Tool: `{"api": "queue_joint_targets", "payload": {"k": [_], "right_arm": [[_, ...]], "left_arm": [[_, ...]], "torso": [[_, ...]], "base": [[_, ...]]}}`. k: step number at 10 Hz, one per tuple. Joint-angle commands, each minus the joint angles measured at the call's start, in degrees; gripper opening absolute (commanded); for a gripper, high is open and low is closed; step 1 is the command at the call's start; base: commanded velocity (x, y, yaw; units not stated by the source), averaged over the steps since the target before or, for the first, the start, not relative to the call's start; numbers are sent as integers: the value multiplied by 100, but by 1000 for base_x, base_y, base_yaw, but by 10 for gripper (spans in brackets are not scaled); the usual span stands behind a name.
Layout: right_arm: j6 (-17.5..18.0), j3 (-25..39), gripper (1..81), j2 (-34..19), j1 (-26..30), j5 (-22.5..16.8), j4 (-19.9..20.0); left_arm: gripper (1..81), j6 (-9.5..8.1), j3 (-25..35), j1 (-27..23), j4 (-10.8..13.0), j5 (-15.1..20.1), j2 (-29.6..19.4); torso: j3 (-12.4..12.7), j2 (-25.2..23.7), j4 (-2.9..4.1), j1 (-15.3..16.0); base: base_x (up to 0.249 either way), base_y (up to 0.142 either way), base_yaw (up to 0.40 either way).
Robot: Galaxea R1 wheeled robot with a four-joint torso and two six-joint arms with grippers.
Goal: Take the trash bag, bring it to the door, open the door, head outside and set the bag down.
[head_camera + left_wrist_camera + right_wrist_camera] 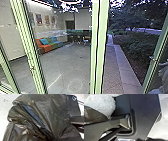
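Note:
The black trash bag point(58, 110) looms large in the left wrist view, its folds drawn together at my left gripper point(54, 138), which is shut on it. In the right wrist view, dark plastic of a bag point(92, 115) lies beside whitish crinkled plastic point(101, 103); I cannot tell whether they belong together. Glass doors or panels with pale green frames point(101, 47) stand before me in the head view; I cannot tell which of them opens.
Through the glass are a grey floor point(65, 65) and orange, green and blue seats point(45, 47). On the right, a paved path point(113, 72) runs along a pale kerb point(126, 75) beside bushes point(142, 47). A pale, unclear shape point(162, 77) shows at the right edge.

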Motion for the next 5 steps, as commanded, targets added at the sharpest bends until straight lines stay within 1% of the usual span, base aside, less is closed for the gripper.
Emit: {"api": "queue_joint_targets", "payload": {"k": [1, 3, 5], "right_arm": [[-64, -96, 811, 153, 258, -294, -201], [-81, -96, 811, 153, 241, -294, -201], [-72, -79, 811, 162, 214, -242, -306]], "left_arm": [[10, 16, -15, -301, 29, 322, 21], [10, 16, 2, -301, 38, 331, 39], [10, 16, 2, -292, 38, 339, 31]], "torso": [[0, 0, 0, 0], [0, 0, 0, 0], [0, 0, 0, 0]], "base": [[0, 0, 0], [0, 0, 0], [0, 0, 0]]}}
